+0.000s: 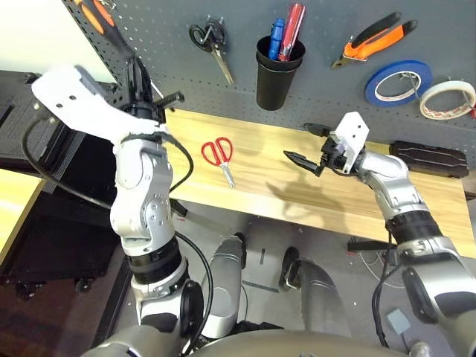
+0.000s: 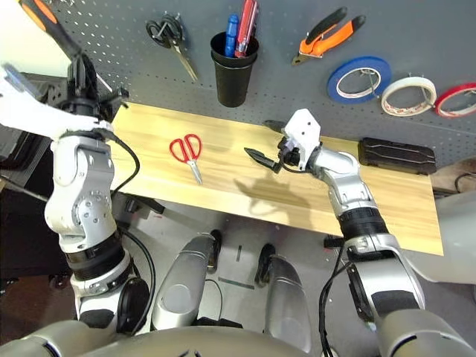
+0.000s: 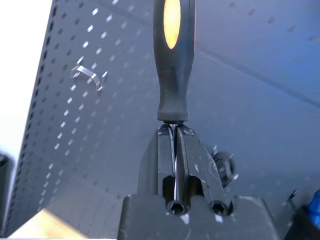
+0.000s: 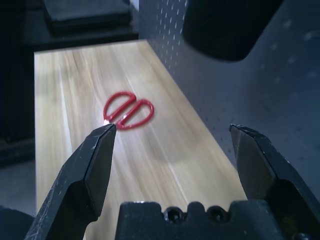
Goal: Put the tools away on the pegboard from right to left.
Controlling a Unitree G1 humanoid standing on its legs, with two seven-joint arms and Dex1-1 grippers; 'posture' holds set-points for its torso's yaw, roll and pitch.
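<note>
My left gripper (image 1: 137, 80) is raised at the left end of the pegboard (image 1: 320, 26), shut on the metal shaft of the screwdriver (image 3: 173, 60), whose orange-and-black handle (image 1: 100, 16) points up along the board. A thin metal hook (image 3: 90, 76) sits on the board near it. Red-handled scissors (image 1: 218, 154) lie flat on the wooden table (image 1: 275, 190). Over the table's middle, to the right of the scissors, hovers my right gripper (image 1: 306, 145), open and holding nothing. The orange-and-black pliers (image 1: 375, 39) and the cream-white tape roll (image 1: 446, 100) hang on the board at the right.
Black-handled scissors (image 1: 210, 41) and a blue tape roll (image 1: 398, 82) hang on the board, with a red tape roll (image 2: 457, 98) at the far right. A black cup (image 1: 277, 74) holds blue and red pens. A flat black case (image 1: 428, 158) lies at the table's right back.
</note>
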